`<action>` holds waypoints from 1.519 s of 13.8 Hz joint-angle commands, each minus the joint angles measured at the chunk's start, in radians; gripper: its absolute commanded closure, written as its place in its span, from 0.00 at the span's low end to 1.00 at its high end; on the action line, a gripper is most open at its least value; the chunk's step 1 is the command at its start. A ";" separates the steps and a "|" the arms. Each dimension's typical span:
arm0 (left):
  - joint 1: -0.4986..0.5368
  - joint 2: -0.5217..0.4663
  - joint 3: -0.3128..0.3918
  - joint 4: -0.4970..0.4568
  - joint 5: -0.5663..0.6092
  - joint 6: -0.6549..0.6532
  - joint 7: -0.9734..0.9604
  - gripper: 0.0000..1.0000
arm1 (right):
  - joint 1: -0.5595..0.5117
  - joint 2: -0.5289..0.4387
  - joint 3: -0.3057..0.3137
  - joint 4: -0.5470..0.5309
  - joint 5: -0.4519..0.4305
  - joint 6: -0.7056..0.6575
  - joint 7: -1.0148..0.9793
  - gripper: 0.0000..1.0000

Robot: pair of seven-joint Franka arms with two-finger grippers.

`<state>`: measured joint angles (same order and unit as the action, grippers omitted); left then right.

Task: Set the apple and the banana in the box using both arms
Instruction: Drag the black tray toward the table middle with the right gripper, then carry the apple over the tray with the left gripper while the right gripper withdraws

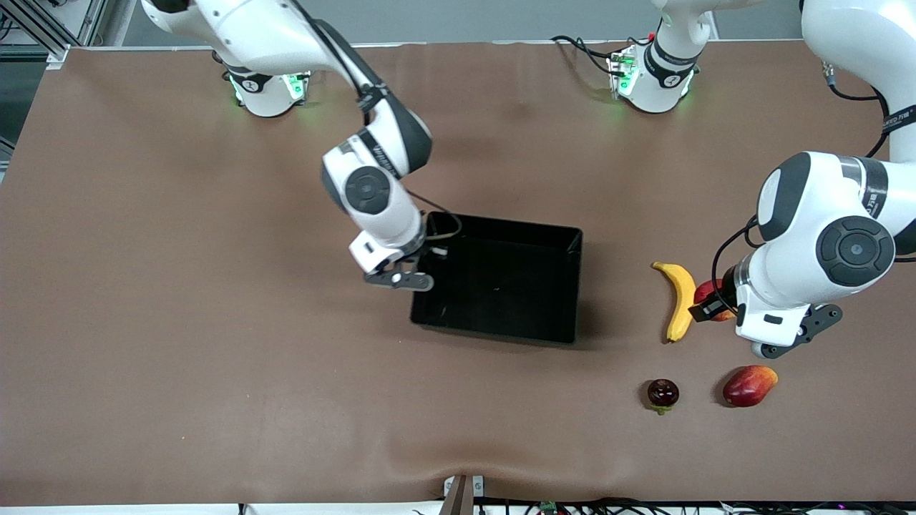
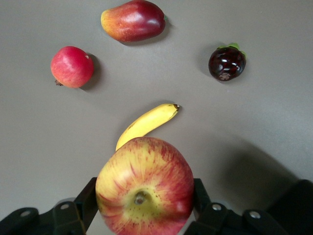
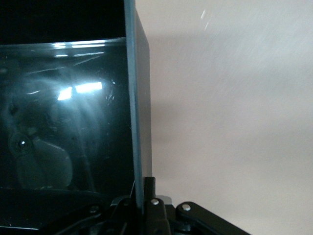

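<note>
While the apple point(image 2: 145, 188) is clamped between the left claw point(image 2: 145, 208) fingers and looks lifted off the counter point(image 1: 179, 322), nothing has reached the box point(image 1: 565, 286) yet; its black floor shows bare. Apple hangs over the left arm's end of the counter, just beside the banana point(image 1: 678, 300), well apart from the box. Banana lies loose on the counter, untouched. Right claw point(image 1: 401, 277) sits closed on the box's side wall at the right arm's end, wall pinched between its fingers in the right wrist view, so it reads as carrying the tray across the counter. Distractors lie near the banana: mango point(image 1: 749, 385) and a dark purple fruit with a green stalk point(image 1: 663, 394), both nearer the front camera, plus a plain red round fruit point(image 2: 72, 66) that only the left wrist view shows. My read: early stage, first pick done, zero of two placed. Left to do: carry the apple across, drop it, then fetch the banana.
</note>
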<state>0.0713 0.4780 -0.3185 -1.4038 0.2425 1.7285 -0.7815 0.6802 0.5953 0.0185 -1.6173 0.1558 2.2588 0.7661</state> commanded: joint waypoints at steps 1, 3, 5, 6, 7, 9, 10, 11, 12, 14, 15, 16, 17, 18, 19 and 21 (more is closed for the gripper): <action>0.002 -0.005 -0.004 -0.001 0.023 -0.010 0.015 1.00 | 0.050 -0.006 -0.011 -0.032 0.031 0.013 0.048 1.00; 0.005 -0.005 -0.004 -0.003 0.021 -0.010 0.015 1.00 | 0.079 -0.008 -0.012 -0.081 0.031 0.045 0.050 1.00; 0.012 -0.005 -0.001 -0.001 0.021 -0.010 0.016 1.00 | 0.094 -0.006 -0.012 -0.105 0.028 0.096 0.042 1.00; 0.012 -0.005 0.003 0.002 0.020 -0.010 0.013 1.00 | 0.099 -0.006 -0.014 -0.105 0.022 0.099 0.035 1.00; 0.010 -0.007 0.003 0.002 0.018 -0.010 0.002 1.00 | 0.098 -0.008 -0.014 -0.105 0.016 0.097 0.024 0.75; 0.007 -0.021 -0.008 0.003 0.004 -0.015 -0.005 1.00 | 0.091 -0.029 -0.017 -0.105 0.016 0.079 0.001 0.00; -0.001 -0.054 -0.008 0.003 0.000 -0.035 -0.004 1.00 | 0.084 -0.052 -0.018 -0.101 0.016 0.038 0.004 0.00; -0.002 -0.077 -0.011 0.003 -0.006 -0.046 -0.002 1.00 | 0.079 -0.087 -0.023 -0.098 0.016 -0.010 0.002 0.00; 0.001 -0.091 -0.029 0.000 -0.031 -0.055 -0.004 1.00 | 0.062 -0.124 -0.023 -0.095 0.016 -0.054 -0.001 0.00; -0.002 -0.108 -0.046 0.000 -0.074 -0.082 -0.037 1.00 | 0.013 -0.190 -0.023 -0.082 0.016 -0.148 -0.033 0.00; 0.001 -0.111 -0.080 0.000 -0.084 -0.092 -0.076 1.00 | -0.011 -0.213 -0.023 -0.081 0.016 -0.181 -0.074 0.00; 0.001 -0.116 -0.117 0.000 -0.089 -0.102 -0.108 1.00 | -0.049 -0.238 -0.023 -0.082 0.016 -0.206 -0.121 0.00; -0.004 -0.116 -0.146 -0.004 -0.089 -0.115 -0.161 1.00 | -0.083 -0.252 -0.023 -0.082 0.016 -0.235 -0.172 0.00; -0.016 -0.107 -0.186 -0.006 -0.089 -0.133 -0.233 1.00 | -0.120 -0.265 -0.023 -0.082 0.016 -0.257 -0.230 0.00; -0.034 -0.096 -0.207 -0.015 -0.088 -0.136 -0.299 1.00 | -0.163 -0.279 -0.023 -0.084 0.016 -0.271 -0.282 0.00; -0.109 -0.055 -0.208 -0.029 -0.085 -0.132 -0.384 1.00 | -0.238 -0.310 -0.023 -0.089 0.016 -0.303 -0.379 0.00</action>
<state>0.0157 0.3921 -0.5255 -1.4199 0.1613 1.6031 -1.0911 0.5120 0.3310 -0.0204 -1.6753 0.1569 1.9768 0.4716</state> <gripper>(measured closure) 0.211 0.000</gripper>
